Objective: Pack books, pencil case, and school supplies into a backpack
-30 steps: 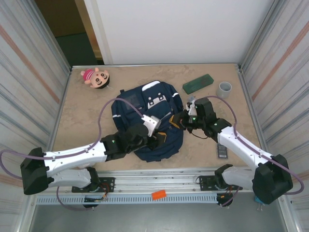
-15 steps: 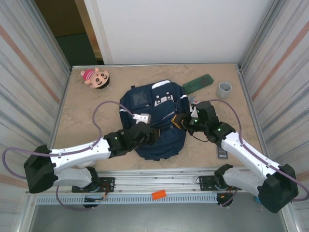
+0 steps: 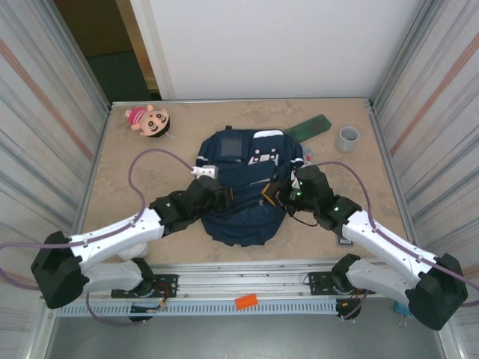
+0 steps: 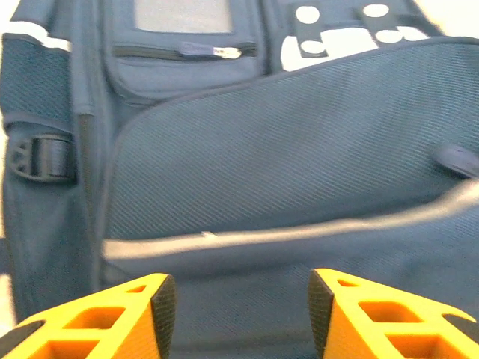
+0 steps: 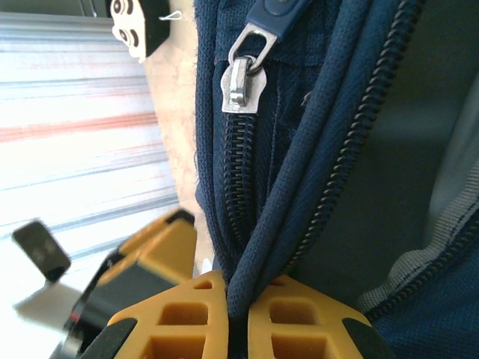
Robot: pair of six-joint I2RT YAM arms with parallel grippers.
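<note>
The backpack [image 3: 247,161] lies mid-table, hiding one end of the pencil case [image 3: 313,125] at far right. The right gripper [image 5: 238,314] pinches the bag's zipper edge. The left gripper [image 4: 236,303] hangs half-spread over its near fabric, empty, with bare table [image 3: 135,172] leftward.

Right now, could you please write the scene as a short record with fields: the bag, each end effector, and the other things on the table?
backpack: navy, lying flat at the middle of the table
left end effector: open, over the backpack's front panel, holding nothing
right end effector: shut on a fold of the backpack beside its zipper
pencil case: dark green, on the table at the backpack's far right corner, not packed
other things: grey cup far right; pink plush doll far left
</note>
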